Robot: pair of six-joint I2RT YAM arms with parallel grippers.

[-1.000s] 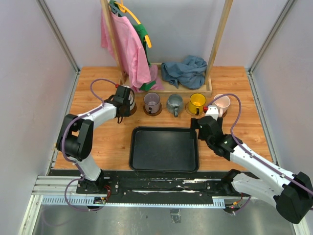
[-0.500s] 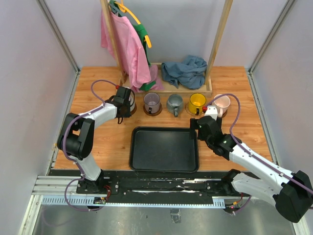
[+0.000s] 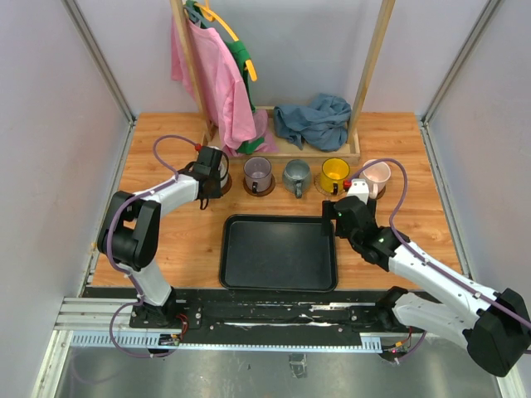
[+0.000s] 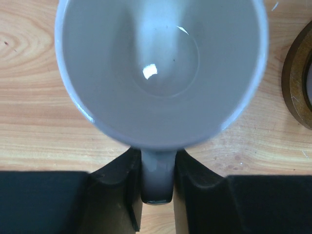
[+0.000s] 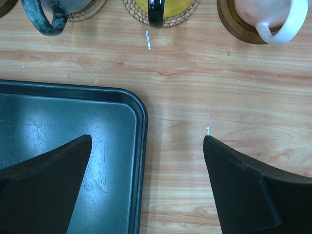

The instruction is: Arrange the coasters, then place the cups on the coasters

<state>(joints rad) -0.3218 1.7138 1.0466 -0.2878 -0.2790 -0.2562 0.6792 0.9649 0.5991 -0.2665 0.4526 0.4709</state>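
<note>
Five cups stand in a row behind the tray, each on a coaster. The cream-white cup (image 3: 214,168) (image 4: 161,68) sits on a dark brown coaster (image 3: 224,187). My left gripper (image 3: 205,177) (image 4: 157,163) is shut on its handle, a finger flush against each side. To its right come the purple cup (image 3: 258,173), grey-blue cup (image 3: 296,175) (image 5: 41,22), yellow cup (image 3: 335,172) (image 5: 161,6) and pink cup (image 3: 377,175) (image 5: 273,14). My right gripper (image 3: 342,209) (image 5: 146,146) hangs open over the tray's right edge, holding nothing.
A black tray (image 3: 278,253) (image 5: 58,122) lies in the middle near the arms. A wooden rack (image 3: 315,153) with pink and green clothes and a blue cloth (image 3: 314,118) stands right behind the cups. Grey walls close in both sides.
My right gripper has stayed in place. The left gripper and the cream-white cup have stayed in place.
</note>
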